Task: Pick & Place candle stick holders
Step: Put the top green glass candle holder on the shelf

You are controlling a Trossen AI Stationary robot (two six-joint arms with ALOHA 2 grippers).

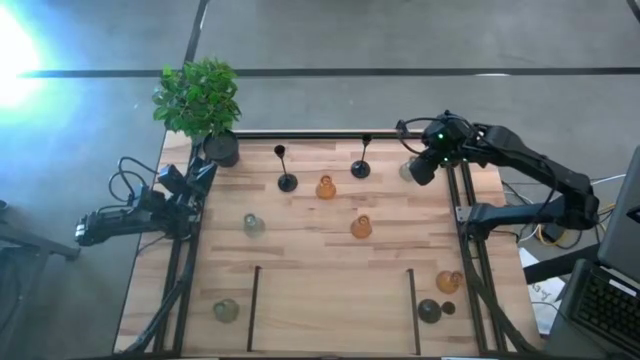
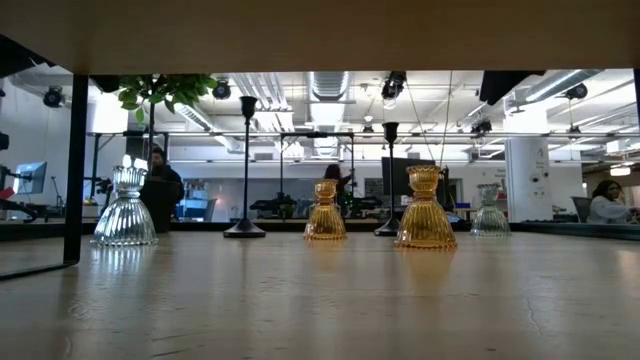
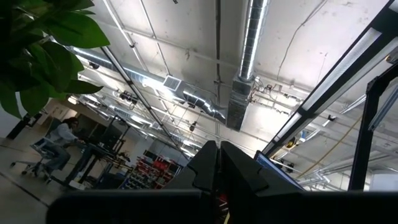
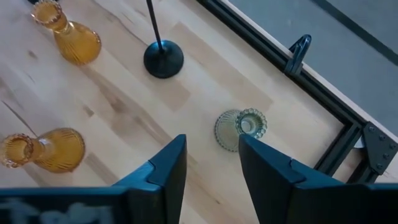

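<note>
Glass, ribbed and pale greenish-clear: the small candle stick holder [image 4: 240, 129] now targeted stands upright near the 1 o'clock corner of the light wooden surface [image 1: 330, 270], close to the black edge rail. Right end effector [image 4: 211, 177] hovers over it with fingers partly open, nothing between them; in the high view it [image 1: 421, 166] covers most of the holder.

Handling judgement: rigid, smooth, likely slippery and chip-prone; flared base carries the weight, so it should stay upright if gripped squarely. Best hold looks like the narrow neck beneath the cup rim, fingers straddling it, moderate squeeze.

Other holders spread out: two bulbous amber ribbed glass ones [image 1: 326, 187] [image 1: 361, 227] mid-surface, two black thin-stemmed ones [image 1: 287, 181] [image 1: 361, 168] toward 12 o'clock.

Left end effector [image 3: 217, 163] parked off the 9 o'clock edge beside the leafy green potted plant [image 1: 200, 100], fingers closed together, pointing at the ceiling.

Hidden: contact height above the target cannot be judged; small dark items at 5 o'clock are hard to make out.
</note>
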